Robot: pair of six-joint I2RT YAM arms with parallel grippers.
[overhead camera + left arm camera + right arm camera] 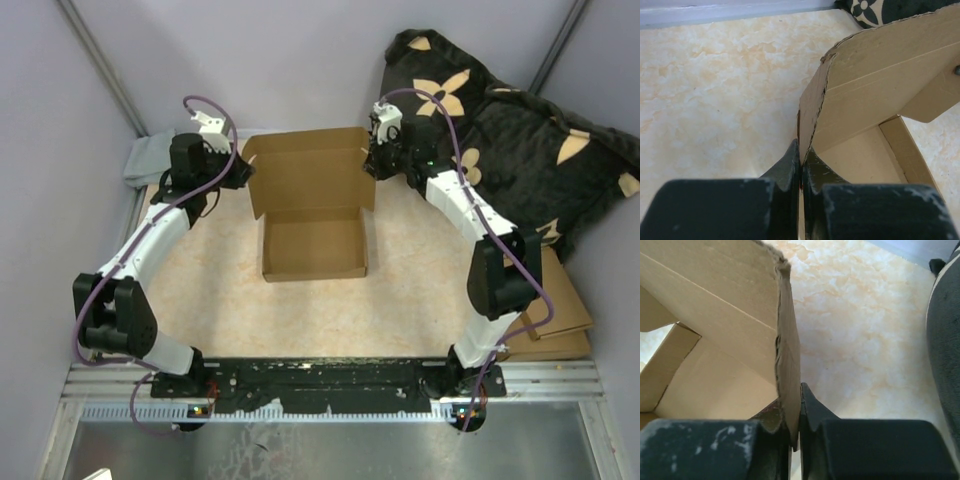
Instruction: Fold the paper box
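The paper box (313, 245) is plain brown cardboard, a shallow open tray in the middle of the table with its lid panel (310, 170) raised behind it. My left gripper (243, 172) is at the lid's left side flap. In the left wrist view the left gripper (801, 157) is shut on that flap's edge (810, 110). My right gripper (368, 165) is at the lid's right side flap. In the right wrist view the right gripper (795, 405) is shut on the thin flap (789, 355), with the box's inside (715, 305) to its left.
A black pillow with tan flowers (520, 130) fills the back right corner. A stack of flat cardboard pieces (555, 310) lies at the right edge, beside the right arm. A grey cloth (150, 160) sits at the back left. Walls close in on three sides.
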